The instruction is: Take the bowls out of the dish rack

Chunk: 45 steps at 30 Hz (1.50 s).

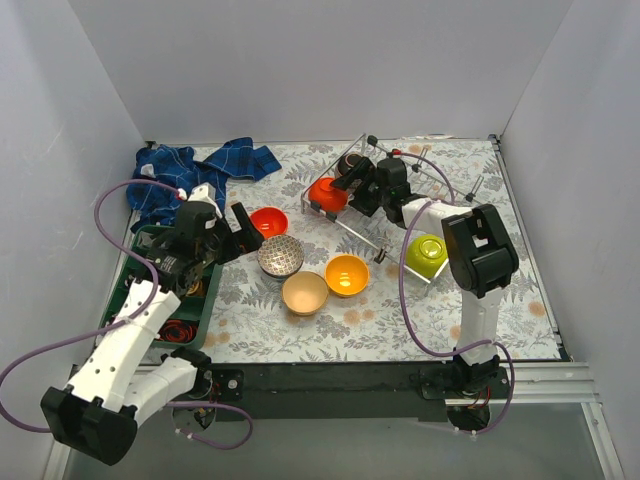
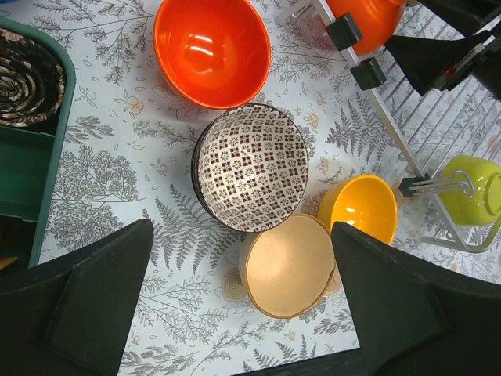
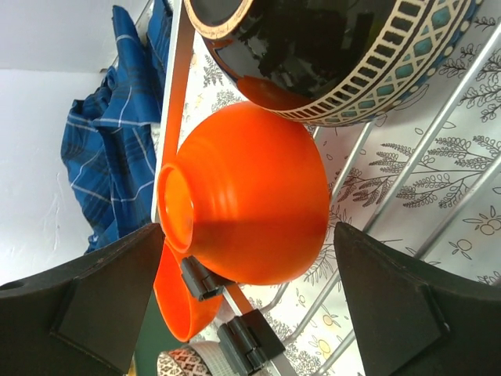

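**Both spread wide**

We see the right gripper (image 3: pixel 246 235), fingers apart, either side of a glossy red-orange bowl (image 3: pixel 250 207) in the silver wire dish rack (image 1: pixel 440 178) near the bench's far edge. The left gripper (image 2: pixel 241 235) hovers mid-bench, also parted, above a white-brown patterned bowl (image 2: pixel 250 166).

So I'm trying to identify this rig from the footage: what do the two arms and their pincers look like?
Both the left arm and right arm have white link shells with bulky black joint housings. A purple cable loops loosely along each. The left pincer and right pincer are black, with broad, matte, wedge-shaped fingers. No markings are legible.
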Available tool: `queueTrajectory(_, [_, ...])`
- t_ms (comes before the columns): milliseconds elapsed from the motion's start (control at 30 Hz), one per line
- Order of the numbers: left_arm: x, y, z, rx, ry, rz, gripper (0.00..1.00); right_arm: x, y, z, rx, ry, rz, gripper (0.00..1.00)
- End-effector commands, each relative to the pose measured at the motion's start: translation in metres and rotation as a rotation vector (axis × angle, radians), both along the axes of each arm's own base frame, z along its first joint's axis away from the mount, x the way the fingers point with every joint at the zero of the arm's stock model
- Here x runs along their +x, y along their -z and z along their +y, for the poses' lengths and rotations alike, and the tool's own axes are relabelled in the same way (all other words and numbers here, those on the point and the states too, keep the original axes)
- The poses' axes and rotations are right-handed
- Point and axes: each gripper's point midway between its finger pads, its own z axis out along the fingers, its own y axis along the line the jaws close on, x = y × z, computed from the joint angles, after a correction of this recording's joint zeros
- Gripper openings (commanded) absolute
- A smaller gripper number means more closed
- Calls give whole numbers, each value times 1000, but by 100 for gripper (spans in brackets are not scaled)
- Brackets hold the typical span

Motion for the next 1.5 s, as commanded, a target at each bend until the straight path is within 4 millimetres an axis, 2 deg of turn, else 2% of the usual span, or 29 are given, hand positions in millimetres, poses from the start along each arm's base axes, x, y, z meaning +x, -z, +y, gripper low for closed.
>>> queueTrajectory(0, [-5,-11,7,-7,-30,-30,98,5,17,-5,-53,68,68,98])
queueTrajectory(300, [-12,-21,10,-14,-36,-47,98,0,31,3,-50,37,119,97])
queueTrajectory(400, [-17,-22,11,-16,-31,-48,98,-2,33,0,-50,54,133,92])
queueTrajectory(600, [-23,-29,16,-37,-54,-90,98,-2,31,-3,-70,60,140,75])
queueTrajectory(700, [-27,-27,16,-50,-59,-93,98,-4,24,-4,-74,52,124,73])
queueTrajectory(800, [-30,-22,16,-60,-59,-88,98,-7,15,-7,-76,50,106,61])
queueTrajectory(833, [-30,-20,16,-61,-60,-86,98,-8,8,-7,-76,47,89,52])
queueTrajectory(1000, [-26,-18,11,-60,-42,-73,98,-11,-15,-8,-64,24,23,40])
queueTrajectory(1067, [-23,-16,10,-56,-40,-64,98,-13,-24,-8,-69,11,-3,31])
queueTrajectory(1200, [-21,-16,9,-53,-31,-63,98,-18,-44,-12,-99,-15,-73,27])
queueTrajectory(1233, [-20,-17,7,-57,-27,-68,98,-19,-48,-14,-108,-23,-86,23])
queueTrajectory(1467, [-13,-15,0,-64,-5,-55,98,-33,-71,-34,-277,-122,-232,14])
